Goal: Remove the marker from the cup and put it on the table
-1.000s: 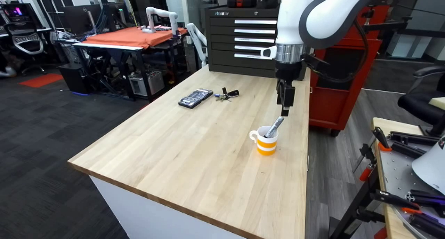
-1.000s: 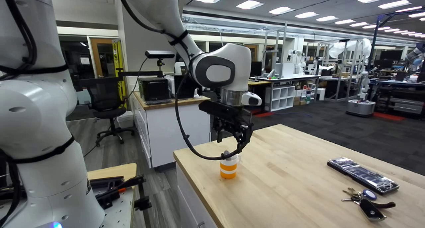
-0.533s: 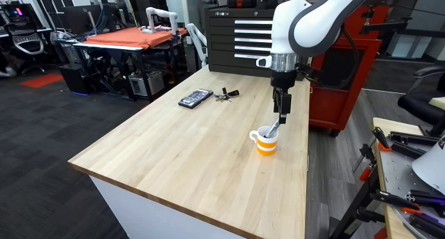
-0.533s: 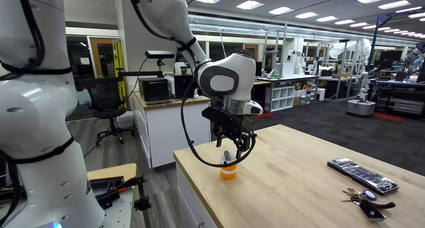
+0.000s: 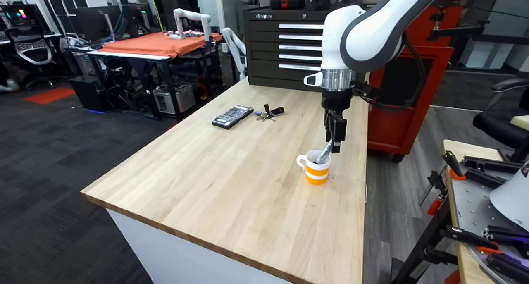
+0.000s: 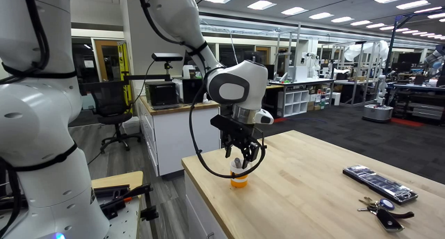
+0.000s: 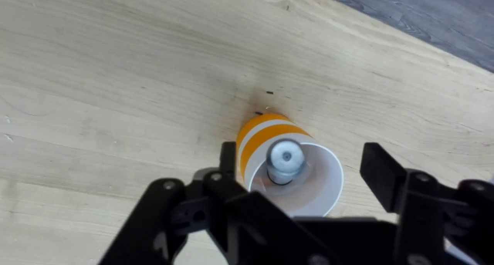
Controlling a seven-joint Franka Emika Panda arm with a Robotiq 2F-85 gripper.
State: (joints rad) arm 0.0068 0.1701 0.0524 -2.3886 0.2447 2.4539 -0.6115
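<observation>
The yellow-orange and white striped cup [image 5: 317, 177] stands upright on the wooden table [image 5: 231, 184], and it shows in both exterior views [image 6: 239, 182]. The greyish marker [image 5: 325, 154] leans in the cup with its upper end sticking out above the rim. In the wrist view the marker's round end [image 7: 286, 157] points up at the camera, over the cup's striped wall [image 7: 266, 135]. My gripper [image 7: 301, 159] is open, with one finger on each side of the marker's end and apart from it. In an exterior view the fingertips [image 6: 236, 159] hang just above the cup's rim. The marker's lower end is hidden in the cup.
A flat black device [image 5: 232, 117] and a bunch of keys [image 5: 268, 113] lie farther along the table. A dark tool chest [image 5: 285, 48] stands at its far end. The table's side edge [image 7: 401, 31] runs close to the cup. A bench with clamps [image 5: 475, 201] stands beside it.
My gripper has come down over the cup and shifted slightly sideways, so its fingers are now at the marker's upper end. The cup and marker have not moved.
</observation>
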